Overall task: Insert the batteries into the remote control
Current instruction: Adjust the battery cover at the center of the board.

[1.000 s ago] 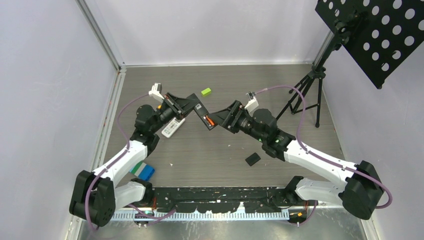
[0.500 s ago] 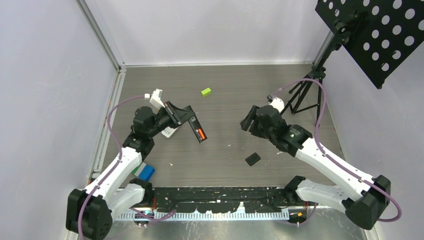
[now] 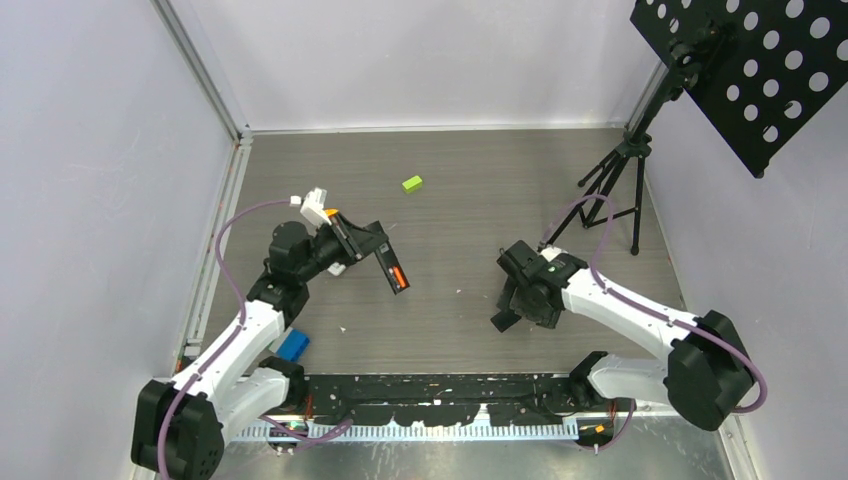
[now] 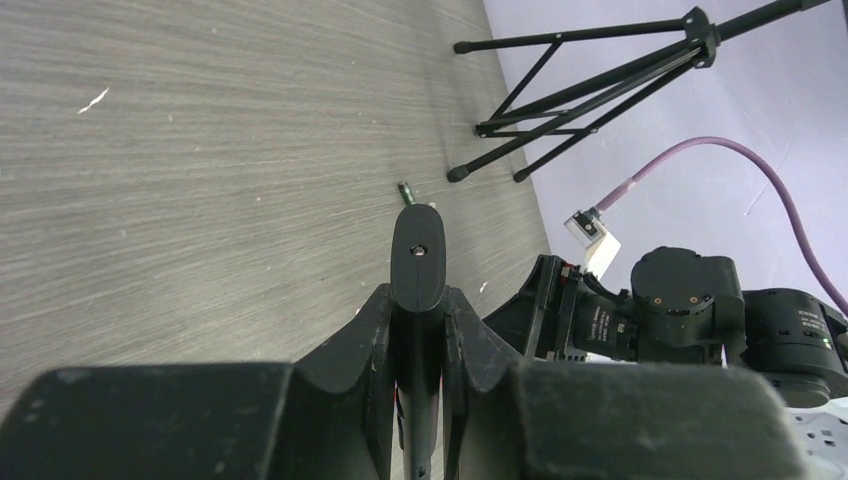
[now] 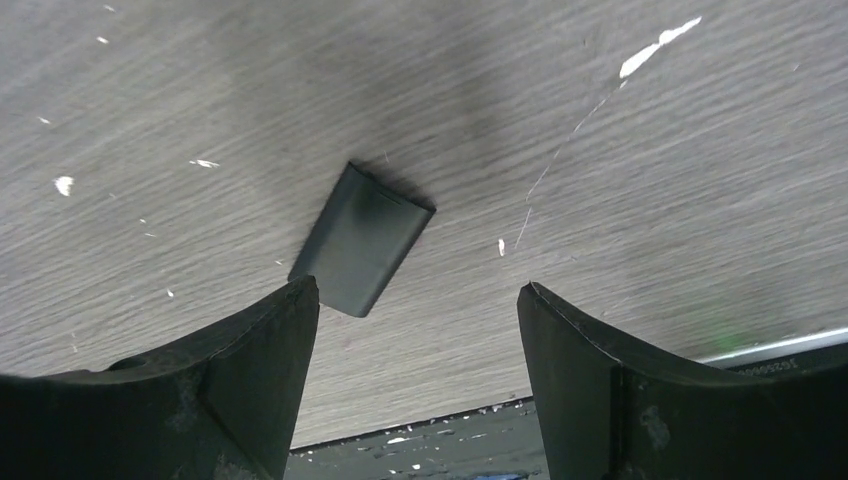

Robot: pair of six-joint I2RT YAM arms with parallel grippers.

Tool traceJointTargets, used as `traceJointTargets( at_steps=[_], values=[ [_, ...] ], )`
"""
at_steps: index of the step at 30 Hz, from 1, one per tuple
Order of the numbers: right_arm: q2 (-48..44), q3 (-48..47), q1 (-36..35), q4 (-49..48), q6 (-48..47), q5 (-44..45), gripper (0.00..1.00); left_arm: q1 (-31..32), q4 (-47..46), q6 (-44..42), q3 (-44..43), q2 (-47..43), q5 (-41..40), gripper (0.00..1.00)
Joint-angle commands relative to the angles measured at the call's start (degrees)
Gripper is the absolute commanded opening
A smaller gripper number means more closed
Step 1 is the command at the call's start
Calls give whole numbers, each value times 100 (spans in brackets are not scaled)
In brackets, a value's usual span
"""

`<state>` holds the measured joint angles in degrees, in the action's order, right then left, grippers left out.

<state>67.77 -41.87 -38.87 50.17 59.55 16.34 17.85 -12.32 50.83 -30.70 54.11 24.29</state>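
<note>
Since a second ago the right arm has left the centre of the table (image 3: 470, 200), where both grippers met at the remote, and has swung back to the near right. The left arm has pulled the remote slightly left and nearer.

We see the remote (image 3: 390, 266), black and slim, in the air left of centre, tilted, its free end pointing near-right. The orange battery (image 3: 398, 275) sits in its open back near that free end. We make out no other cell in it from the top view.

The left gripper (image 3: 371, 245) is clamped on the remote's far-left end. In the left wrist view the remote (image 4: 417, 265) stands edge-on, and both fingers (image 4: 372, 325) of the left gripper (image 4: 417, 312) press its sides, jaws narrow.

A small dark cylinder (image 4: 404, 187) lies on the table beyond the remote's tip. We cannot tell if it is a battery.

The right gripper (image 3: 512, 300) hangs low over the near right of the table, well apart from the remote. Its jaws are wide and hold nothing. In the right wrist view the battery cover (image 5: 362, 240), a flat black rectangle, lies on the table just beyond the fingers (image 5: 270, 340) of the right gripper (image 5: 415, 295), apart from both. From the top the cover (image 3: 501, 321) shows only partly under the gripper.

Further out we note:
- a green block (image 3: 412, 183) far, near centre
- a blue block (image 3: 292, 344) near left, beside the left arm
- a tripod (image 3: 612, 180) far right
- a perforated board (image 3: 760, 70) above the tripod
</note>
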Motion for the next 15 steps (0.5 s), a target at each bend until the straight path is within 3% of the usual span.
traceJointTargets(
  at_steps=[1, 5, 9, 15],
  values=[
    [171, 25, -6, -237, 483, -312, 78, -35, -557, 128, 323, -191, -94, 0],
    [659, -49, 100, -211, 944, -614, 71, -34, -461, 229, 311, -61, -70, 0],
    [1309, -292, 152, -147, 1159, -950, 71, -36, -866, 407, 556, -102, -119, 0],
    [1570, -425, 152, 11, 1626, -745, 72, -36, -1019, 498, 900, -344, -334, 0]
  ],
)
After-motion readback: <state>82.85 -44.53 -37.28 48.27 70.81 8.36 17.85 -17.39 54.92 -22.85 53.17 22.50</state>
